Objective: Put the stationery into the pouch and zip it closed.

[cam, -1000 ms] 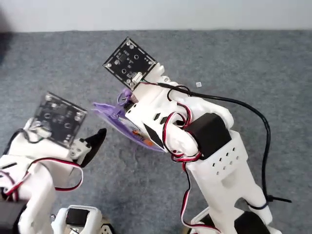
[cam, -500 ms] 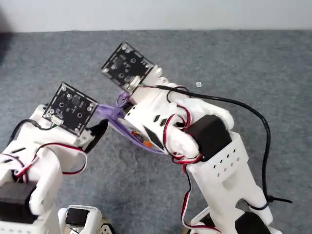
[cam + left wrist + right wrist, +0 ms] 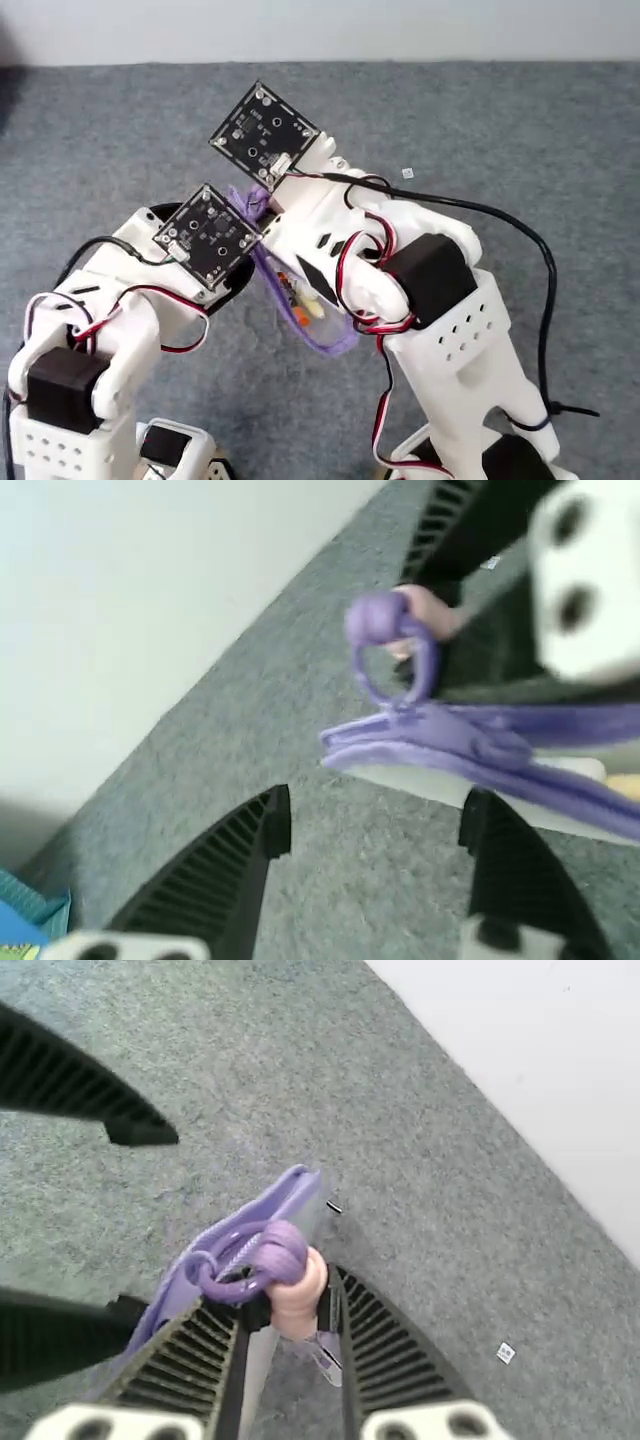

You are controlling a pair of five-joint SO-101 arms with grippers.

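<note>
I have the right pincer (image 3: 296, 1305) pressed together on the peach charm (image 3: 298, 1300) of the zip pull; the charm sits squarely between the 2 ribbed fingers, with a purple knot (image 3: 277, 1250) of cord just past their tips. The pouch (image 3: 245, 1235) hangs from that cord, purple along its zip edge, and I see it held up off the grey worktop (image 3: 200, 1060) on this side; I cannot tell if its far end touches down.

My left pincer (image 3: 375, 840) is spread wide; its 2 dark fingers (image 3: 262, 830) stand well apart and grip nothing. In the left wrist view the pouch (image 3: 480, 745) lies across just ahead of the gap between them, its end near the fingertips and touching neither as far as I can see; the charm (image 3: 425, 610) and knot show beyond it.

From the high view the 2 arms meet near the middle of the worktop (image 3: 560, 130), the pouch (image 3: 325, 338) slanting between them and partly under the right arm. Through its clear side I make out the stationery (image 3: 300, 305), orange and yellow pieces inside; I cannot tell how far the zip is drawn. A pale wall (image 3: 400, 30) runs along the far edge of the worktop.
</note>
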